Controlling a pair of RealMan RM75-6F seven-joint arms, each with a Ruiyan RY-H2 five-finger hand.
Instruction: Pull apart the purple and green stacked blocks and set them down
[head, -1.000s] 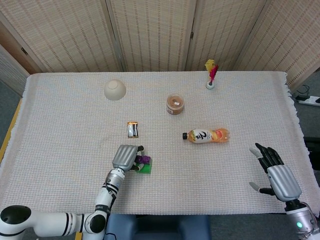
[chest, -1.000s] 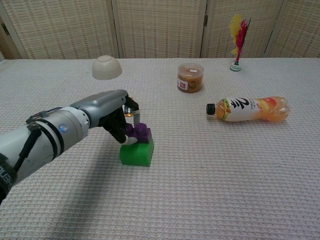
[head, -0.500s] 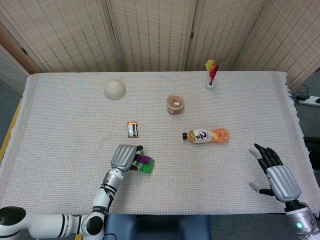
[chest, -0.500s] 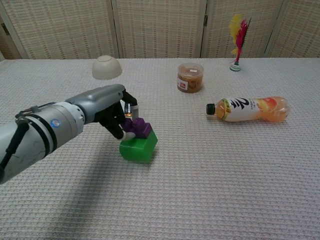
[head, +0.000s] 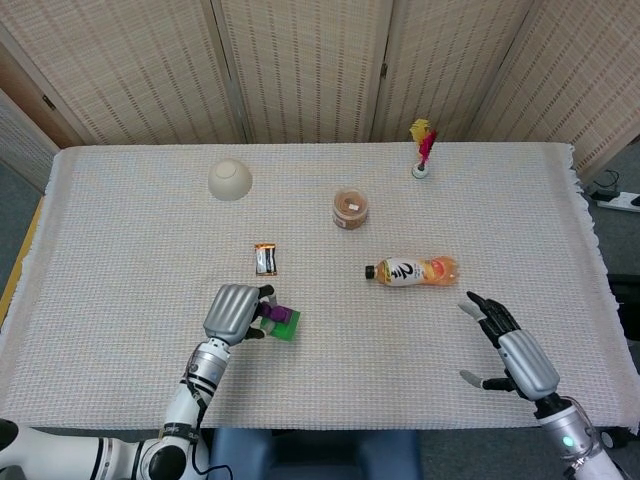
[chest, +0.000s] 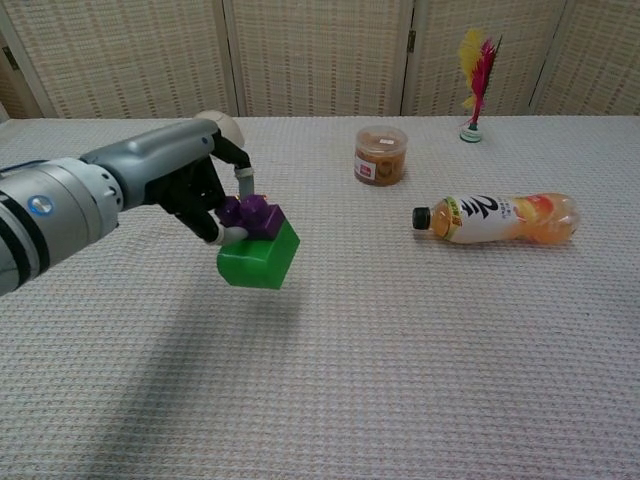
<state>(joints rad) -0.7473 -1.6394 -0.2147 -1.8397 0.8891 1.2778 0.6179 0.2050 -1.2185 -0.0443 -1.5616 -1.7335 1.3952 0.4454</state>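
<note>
left hand (chest: 205, 195) pinches purple block (chest: 247, 213), green block (chest: 258, 254) hanging joined beneath, tilted, off the counter (chest: 420, 340). right hand (head: 512, 348) spread, holding nothing, well apart. separation not begun; both set-downs remain.

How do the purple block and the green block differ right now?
The purple block is smaller and sits on top; the green block is larger and hangs beneath it. The left hand grips the purple block, while the green block is held only through that joint. Both are tilted, off the table and not yet separated.
</note>
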